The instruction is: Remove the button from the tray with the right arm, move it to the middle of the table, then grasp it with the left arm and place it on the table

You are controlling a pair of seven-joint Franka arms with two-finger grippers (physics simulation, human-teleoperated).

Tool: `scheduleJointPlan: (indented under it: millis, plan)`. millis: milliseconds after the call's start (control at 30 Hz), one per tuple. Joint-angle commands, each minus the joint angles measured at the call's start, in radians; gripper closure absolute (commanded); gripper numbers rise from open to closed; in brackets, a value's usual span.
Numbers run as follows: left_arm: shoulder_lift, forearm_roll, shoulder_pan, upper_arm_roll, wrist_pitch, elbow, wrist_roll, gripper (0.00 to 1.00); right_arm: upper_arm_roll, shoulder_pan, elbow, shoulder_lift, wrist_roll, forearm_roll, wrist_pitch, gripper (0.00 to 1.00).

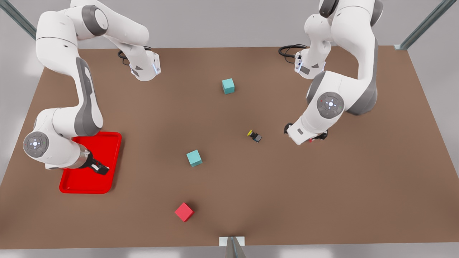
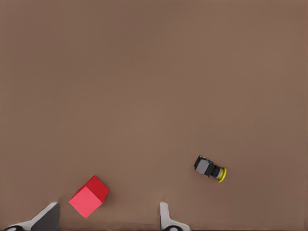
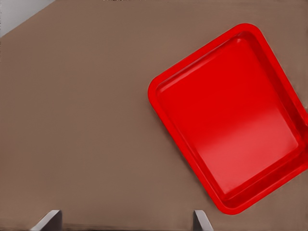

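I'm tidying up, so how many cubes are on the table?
4: a teal cube toward the far side, another teal cube mid-table, a red cube near the front edge, and another red cube under the left arm.

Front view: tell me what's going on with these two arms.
Nothing is being held right now. The button lies on its side on the table near the middle, outside the red tray. The right tool hangs open over the tray. The left tool is open above the table, close to the button and a red cube.
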Motion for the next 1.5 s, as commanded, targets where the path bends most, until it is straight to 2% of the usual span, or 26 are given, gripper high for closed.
scheduleJointPlan:
  millis: [0, 33, 67, 133, 167, 233, 333, 467, 567, 667, 733, 800, 867, 1033, 1067, 1233, 1467]
  plan:
    - [0.014, -0.016, -0.089, -0.022, -0.055, 0.004, -0.943, 0.0, -0.01, 0.008, 0.0, -0.031, -0.698, -0.002, -0.087, 0.0]
    - [0.015, -0.019, -0.123, -0.024, -0.053, -0.001, -1.213, 0.0, -0.124, 0.118, 0.0, -0.082, -0.708, 0.005, -0.124, 0.0]
    - [0.017, -0.057, -0.137, -0.022, -0.053, -0.016, -1.424, 0.0, -0.26, 0.209, -0.017, -0.145, -0.726, 0.11, -0.127, 0.0]
    - [0.061, -0.086, -0.186, -0.019, -0.039, -0.03, -1.534, 0.0, -0.257, 0.178, -0.056, -0.194, -0.734, 0.123, -0.133, 0.0]
    - [0.081, -0.001, -0.194, -0.019, -0.019, -0.033, -1.533, 0.0, -0.255, 0.175, -0.11, -0.22, -0.732, 0.123, -0.095, 0.0]
    - [0.051, 0.078, -0.166, -0.022, 0.026, -0.042, -1.331, 0.0, -0.255, 0.192, -0.086, -0.205, -0.731, 0.12, -0.093, 0.0]
    - [0.081, 0.096, -0.206, -0.027, 0.154, -0.064, -1.28, 0.0, -0.249, 0.193, -0.083, -0.189, -0.721, 0.114, -0.038, 0.0]
    - [0.124, 0.033, -0.202, -0.03, 0.244, -0.076, -1.82, 0.0, -0.25, 0.193, -0.083, -0.156, -0.732, 0.108, 0.019, 0.0]
    - [0.187, 0.047, -0.194, -0.024, 0.35, -0.07, -1.942, 0.0, -0.25, 0.184, -0.092, -0.154, -0.731, 0.1, 0.06, 0.0]
    - [0.227, 0.046, -0.152, -0.027, 0.461, -0.079, -1.847, 0.0, -0.249, 0.186, -0.093, -0.173, -0.732, 0.099, -0.024, 0.0]
    - [0.231, 0.049, -0.163, -0.028, 0.645, -0.203, -1.749, 0.0, -0.249, 0.189, -0.095, -0.173, -0.731, 0.1, -0.035, 0.0]
    - [0.225, 0.05, -0.186, -0.033, 0.648, -0.269, -1.588, 0.0, -0.249, 0.187, -0.093, -0.168, -0.731, 0.1, -0.023, 0.0]
    - [0.215, 0.063, -0.177, -0.05, 0.764, -0.364, -1.527, 0.0, -0.249, 0.187, -0.083, -0.174, -0.729, 0.102, -0.016, 0.0]
    - [0.175, 0.064, -0.162, -0.053, 0.769, -0.485, -1.45, 0.0, -0.254, 0.166, -0.008, -0.191, -0.731, 0.107, 0.026, 0.0]
    - [0.156, 0.061, -0.134, -0.053, 0.89, -0.563, -1.482, 0.0, -0.252, 0.163, -0.009, -0.191, -0.731, 0.113, 0.028, 0.0]
    - [0.207, 0.064, -0.159, -0.053, 0.896, -0.562, -1.594, 0.0, -0.249, 0.195, 0.008, -0.151, -0.72, 0.113, 0.054, 0.0]
    - [0.199, 0.058, -0.162, -0.054, 0.858, -0.577, -1.611, 0.0, -0.249, 0.193, 0.008, -0.137, -0.721, 0.114, 0.059, 0.0]
